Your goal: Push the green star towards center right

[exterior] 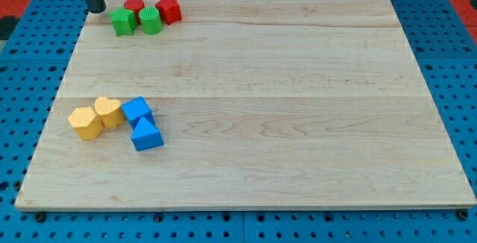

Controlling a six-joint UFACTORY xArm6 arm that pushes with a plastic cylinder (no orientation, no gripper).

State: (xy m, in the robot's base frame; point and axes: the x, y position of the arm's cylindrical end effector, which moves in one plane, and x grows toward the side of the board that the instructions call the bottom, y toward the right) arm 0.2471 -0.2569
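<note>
The green star (123, 21) lies near the view's top left of the wooden board (253, 109). A green cylinder (151, 20) touches it on its right. A red cylinder (134, 6) sits just behind them and a red star (169, 9) lies to the right of the group. My tip (96, 8) is at the board's top left edge, just left of and slightly above the green star, with a small gap between them.
At the view's left middle lie a yellow hexagon (86, 122), a yellow heart (109, 111), a blue block (137, 110) and a blue triangle (146, 134), close together. A blue pegboard (455, 64) surrounds the board.
</note>
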